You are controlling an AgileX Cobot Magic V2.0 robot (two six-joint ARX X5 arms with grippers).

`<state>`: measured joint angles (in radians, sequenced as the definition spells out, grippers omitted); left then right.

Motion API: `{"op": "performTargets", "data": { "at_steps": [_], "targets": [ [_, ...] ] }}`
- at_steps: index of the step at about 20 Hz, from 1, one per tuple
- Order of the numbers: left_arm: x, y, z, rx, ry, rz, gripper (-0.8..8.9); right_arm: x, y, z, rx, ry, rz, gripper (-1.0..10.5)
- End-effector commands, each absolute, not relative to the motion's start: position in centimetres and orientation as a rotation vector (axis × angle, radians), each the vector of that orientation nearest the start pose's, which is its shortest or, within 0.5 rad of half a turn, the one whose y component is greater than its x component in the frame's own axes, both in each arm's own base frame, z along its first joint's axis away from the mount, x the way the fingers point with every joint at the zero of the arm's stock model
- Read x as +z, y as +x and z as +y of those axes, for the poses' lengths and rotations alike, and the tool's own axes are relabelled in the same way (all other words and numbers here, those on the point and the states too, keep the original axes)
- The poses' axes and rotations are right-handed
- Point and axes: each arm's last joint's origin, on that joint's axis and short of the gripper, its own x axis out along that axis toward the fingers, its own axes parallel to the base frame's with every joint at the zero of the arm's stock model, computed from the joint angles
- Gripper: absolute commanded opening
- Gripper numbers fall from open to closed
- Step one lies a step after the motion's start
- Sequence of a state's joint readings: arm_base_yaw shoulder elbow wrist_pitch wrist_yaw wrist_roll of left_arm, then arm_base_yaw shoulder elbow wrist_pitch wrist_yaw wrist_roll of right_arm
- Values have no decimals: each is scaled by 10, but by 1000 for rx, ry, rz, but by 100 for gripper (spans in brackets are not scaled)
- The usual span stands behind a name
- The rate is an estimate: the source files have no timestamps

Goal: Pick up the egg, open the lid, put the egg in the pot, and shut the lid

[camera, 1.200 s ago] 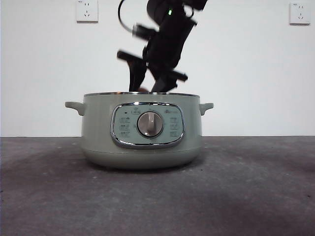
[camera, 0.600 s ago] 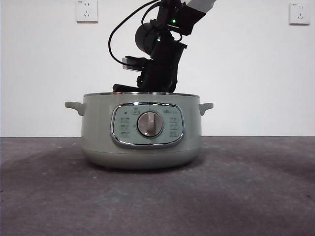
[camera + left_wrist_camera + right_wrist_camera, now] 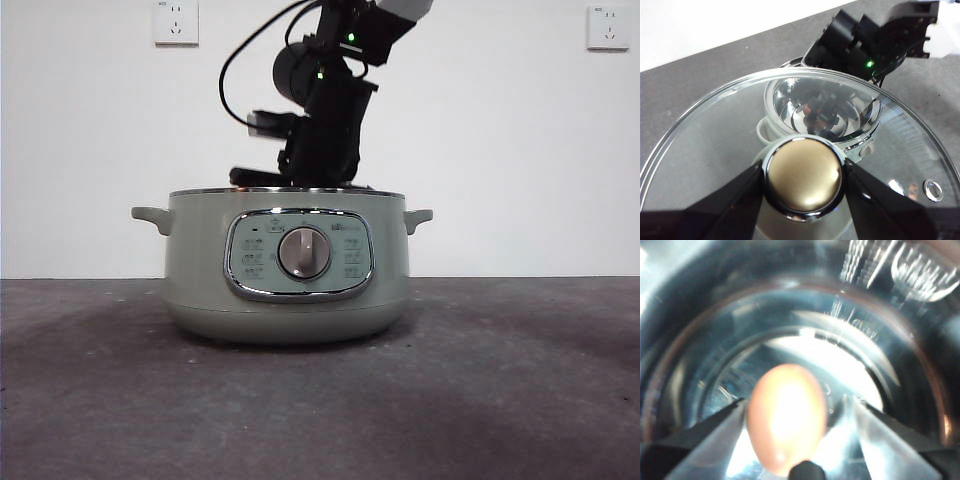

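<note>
The pale green pot (image 3: pixel 288 265) stands mid-table with no lid on it in the front view. My right arm (image 3: pixel 325 130) reaches down into it from above, its jaws hidden below the rim. In the right wrist view the reddish-brown egg (image 3: pixel 785 415) lies inside the shiny pot bowl (image 3: pixel 880 365) between the jaws of my right gripper (image 3: pixel 797 410), which is open: one jaw is at the shell, the other stands apart. My left gripper (image 3: pixel 804 175) is shut on the knob (image 3: pixel 804 170) of the glass lid (image 3: pixel 715 140), held above the pot (image 3: pixel 771 100).
The pot's control panel and silver dial (image 3: pixel 304 252) face the front camera. Dark grey tabletop (image 3: pixel 520 380) spreads on both sides of the pot. A white wall with two sockets (image 3: pixel 176 22) stands behind.
My right gripper has come down from above the rim into the pot with the egg. Over the last half second the arm has barely shifted.
</note>
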<state>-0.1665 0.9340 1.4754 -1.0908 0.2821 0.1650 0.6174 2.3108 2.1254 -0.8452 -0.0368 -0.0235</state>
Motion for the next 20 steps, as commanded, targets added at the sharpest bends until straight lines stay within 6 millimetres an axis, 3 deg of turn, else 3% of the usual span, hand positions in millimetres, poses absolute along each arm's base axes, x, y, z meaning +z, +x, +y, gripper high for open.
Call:
{"op": "performTargets", "data": {
  "at_steps": [1,4,6,9,12,16,20],
  "targets": [
    [451,119,-28,-493,138,445,-6,245,408,294,613,-324,987,383],
    [453,124,-29,-492,140,417,-7,301,394,284,623,-348,998,377],
    [451,133,-31,-516,142,425,-6,348,378,272,628,-334,936,375],
    [450,150,-36,-569,128,418,-6,421,336,239,594,-326,812,374],
    [448,166,-42,-589,132,411,-6,467,297,212,622,-294,719,373],
    [441,191,-56,-639,142,419,-6,510,247,183,652,-258,602,373],
    [431,222,-79,-699,156,410,-6,513,203,155,662,-263,628,373]
  ]
}}
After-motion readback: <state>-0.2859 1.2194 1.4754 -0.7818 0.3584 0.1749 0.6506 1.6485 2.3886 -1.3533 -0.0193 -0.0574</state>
